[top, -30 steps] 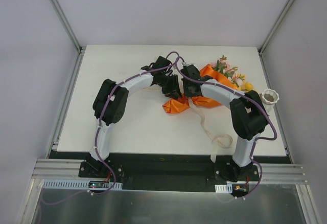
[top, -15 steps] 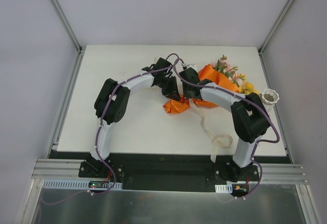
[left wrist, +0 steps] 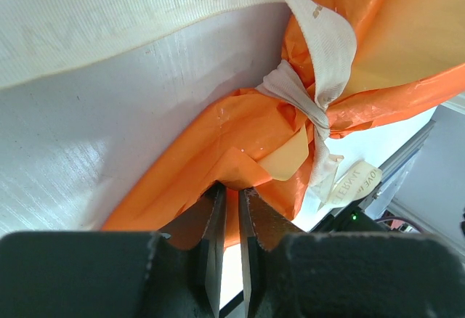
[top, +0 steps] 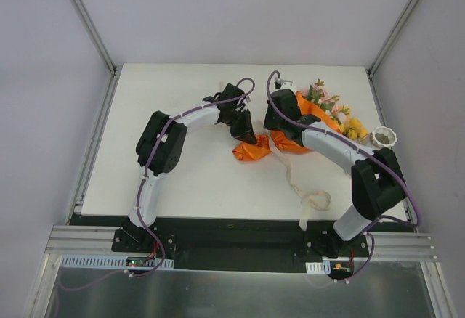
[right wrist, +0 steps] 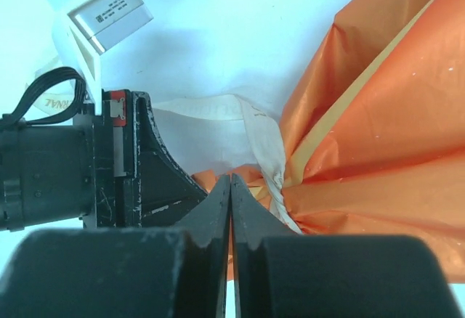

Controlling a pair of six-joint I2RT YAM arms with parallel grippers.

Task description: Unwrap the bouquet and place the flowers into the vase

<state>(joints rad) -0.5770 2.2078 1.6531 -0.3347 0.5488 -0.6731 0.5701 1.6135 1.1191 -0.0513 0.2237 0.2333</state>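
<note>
The bouquet (top: 320, 115) lies right of the table's centre, its orange paper (left wrist: 218, 144) cinched by a cream ribbon knot (left wrist: 298, 93). The flowers (top: 325, 96), pink and yellow, stick out at the far right end. The white vase (top: 383, 138) stands upright at the right edge. My left gripper (left wrist: 231, 189) is shut on a fold of the orange paper's tail (top: 251, 149). My right gripper (right wrist: 230, 180) is shut, its tips raised above the orange paper and the knot (right wrist: 272, 187). I cannot tell whether it pinches anything.
A loose cream ribbon tail (top: 309, 194) trails from the bouquet toward the near edge, past the right arm's base. Both grippers (top: 245, 131) (top: 280, 125) crowd close together at the wrap's stem end. White walls enclose the table.
Both grippers have closed at the wrap's stem end. The right arm swung its elbow to the right and its wrist went farther back. The bouquet's flower end stayed where it was.
</note>
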